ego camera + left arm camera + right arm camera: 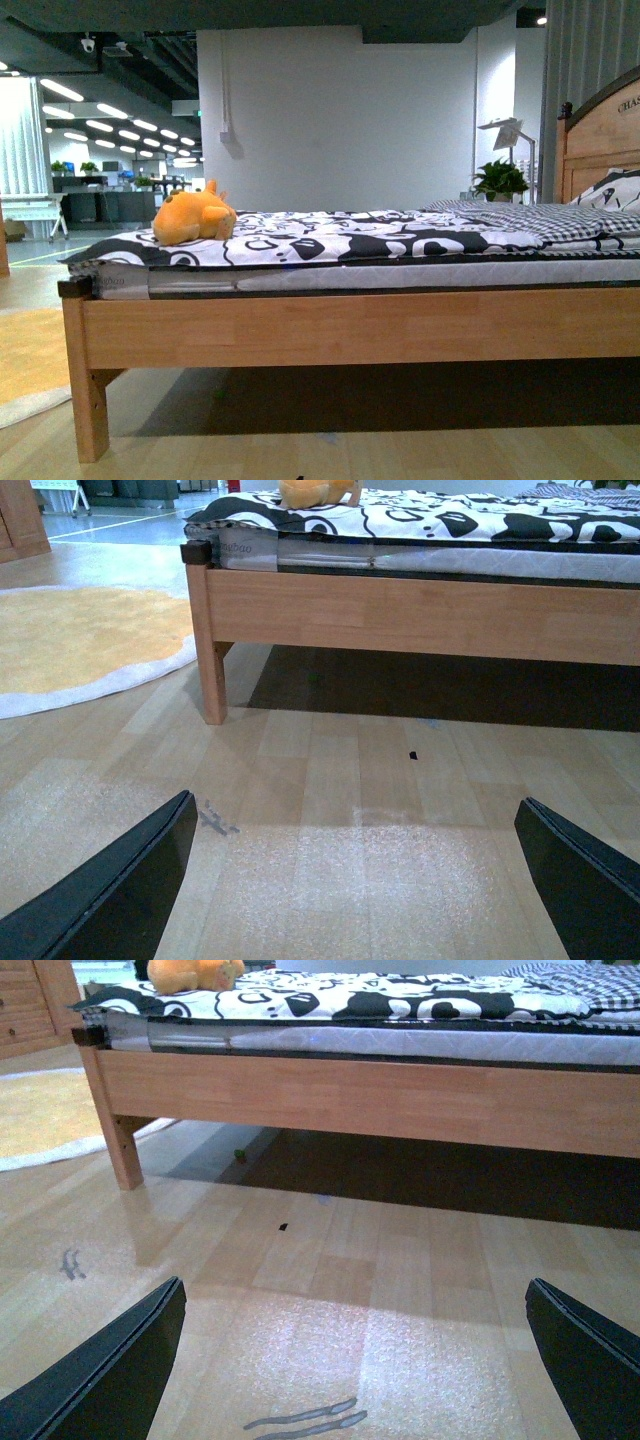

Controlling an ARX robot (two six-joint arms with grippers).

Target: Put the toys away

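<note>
Headboard (pixel 600 140) lettering cut off at picture edge: "CHAS". Mattress tag (pixel 235 548) only partly legible, ends in "bao". Plush (pixel 194 219) lies on patterned duvet (pixel 380 240) at the bed's (pixel 350 335) foot corner. Yellow rug (pixel 90 640) near that corner's leg. Plant (pixel 498 180) beyond. Left jaws and right jaws wide apart, low over floor (pixel 400 1260).

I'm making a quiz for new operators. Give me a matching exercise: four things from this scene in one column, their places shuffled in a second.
Things:
1. plush toy
2. rug
3. potted plant
4. left gripper

Places:
A. beyond the bed, by the headboard
B. on the floor, next to the bed's leg
C. open, above bare floor
D. on the bedspread, at the end away from the headboard

Pairs: 1-D, 2-B, 3-A, 4-C
</note>
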